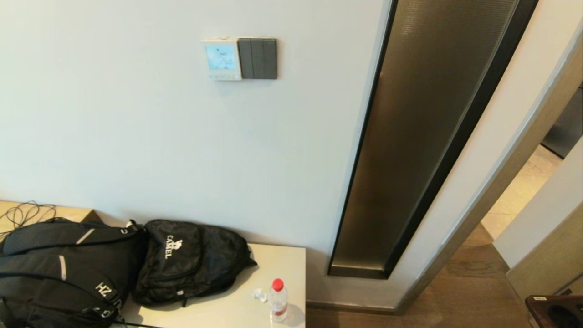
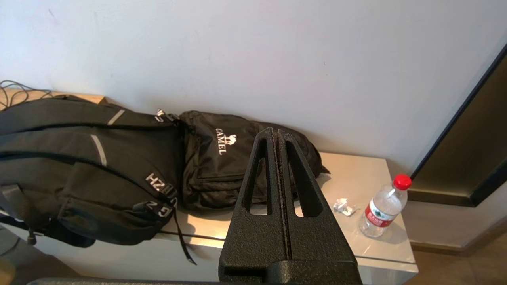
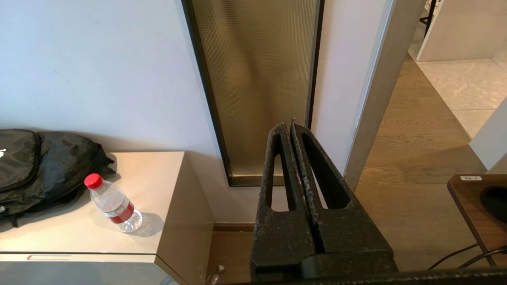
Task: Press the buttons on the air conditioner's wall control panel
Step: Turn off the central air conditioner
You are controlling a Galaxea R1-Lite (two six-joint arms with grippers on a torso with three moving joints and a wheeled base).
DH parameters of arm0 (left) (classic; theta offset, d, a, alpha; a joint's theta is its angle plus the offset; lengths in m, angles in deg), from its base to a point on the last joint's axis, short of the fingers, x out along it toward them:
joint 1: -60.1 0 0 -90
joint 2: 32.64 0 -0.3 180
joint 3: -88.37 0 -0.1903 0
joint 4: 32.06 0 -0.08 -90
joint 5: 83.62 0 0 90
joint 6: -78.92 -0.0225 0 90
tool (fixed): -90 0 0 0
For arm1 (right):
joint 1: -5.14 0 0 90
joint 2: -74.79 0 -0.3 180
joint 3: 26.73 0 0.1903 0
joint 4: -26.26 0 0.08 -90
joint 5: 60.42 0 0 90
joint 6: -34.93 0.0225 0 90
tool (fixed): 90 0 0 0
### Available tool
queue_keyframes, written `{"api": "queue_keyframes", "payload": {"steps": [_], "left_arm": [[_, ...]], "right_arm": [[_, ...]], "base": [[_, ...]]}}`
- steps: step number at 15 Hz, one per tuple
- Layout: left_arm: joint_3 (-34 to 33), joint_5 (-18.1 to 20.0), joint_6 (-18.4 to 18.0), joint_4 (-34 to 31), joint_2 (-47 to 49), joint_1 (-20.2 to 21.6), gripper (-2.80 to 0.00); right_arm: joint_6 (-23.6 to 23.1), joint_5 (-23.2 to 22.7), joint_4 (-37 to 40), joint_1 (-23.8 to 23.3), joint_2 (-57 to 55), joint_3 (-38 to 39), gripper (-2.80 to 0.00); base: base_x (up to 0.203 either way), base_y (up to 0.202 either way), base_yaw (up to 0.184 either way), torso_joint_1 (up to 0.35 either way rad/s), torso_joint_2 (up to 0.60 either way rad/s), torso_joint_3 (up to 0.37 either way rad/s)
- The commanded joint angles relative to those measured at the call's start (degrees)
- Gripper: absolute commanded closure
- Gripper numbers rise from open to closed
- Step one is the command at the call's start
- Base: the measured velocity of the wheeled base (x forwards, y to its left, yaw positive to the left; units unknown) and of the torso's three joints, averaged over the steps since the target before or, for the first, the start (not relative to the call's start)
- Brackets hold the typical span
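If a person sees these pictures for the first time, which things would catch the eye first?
Probably the lit blue screen of the air conditioner's wall control panel, high on the pale wall beside a dark grey switch plate. Next, the two black backpacks on the low cabinet, with a red-capped water bottle near its edge. Both hands, left and right, are shut and low, far from the panel.

Two black backpacks (image 1: 68, 269) lay on the cabinet (image 1: 237, 310); water bottle (image 1: 277, 300) stood beside crumpled wrapper (image 1: 260, 295); dark switch plate (image 1: 258, 58) sat on wall.
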State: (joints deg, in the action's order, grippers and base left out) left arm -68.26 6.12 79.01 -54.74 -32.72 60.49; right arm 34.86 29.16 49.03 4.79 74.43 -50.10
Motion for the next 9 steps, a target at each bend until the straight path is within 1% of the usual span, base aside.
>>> {"api": "queue_keyframes", "payload": {"steps": [1,6,7,9], "left_arm": [[0.00,-0.01,0.00,0.02,-0.01,0.05,0.00],[0.54,-0.10,-1.57,-0.27,-0.10,0.05,0.00],[1.33,0.15,-1.48,-0.54,-0.02,0.05,0.00],[5.24,1.54,-1.08,-2.08,0.11,0.05,0.00]], "right_arm": [[-0.01,-0.02,-0.02,0.00,-0.09,0.09,0.00],[-0.10,-0.02,-0.02,0.00,-0.09,0.09,0.00],[-0.10,-0.02,-0.02,0.00,-0.09,0.09,0.00],[-0.10,-0.02,-0.02,0.00,-0.09,0.09,0.00]], "base": [[0.000,0.000,0.000,0.000,0.00,0.000],[0.000,0.000,0.000,0.000,0.00,0.000],[0.000,0.000,0.000,0.000,0.00,0.000],[0.000,0.000,0.000,0.000,0.00,0.000]]}}
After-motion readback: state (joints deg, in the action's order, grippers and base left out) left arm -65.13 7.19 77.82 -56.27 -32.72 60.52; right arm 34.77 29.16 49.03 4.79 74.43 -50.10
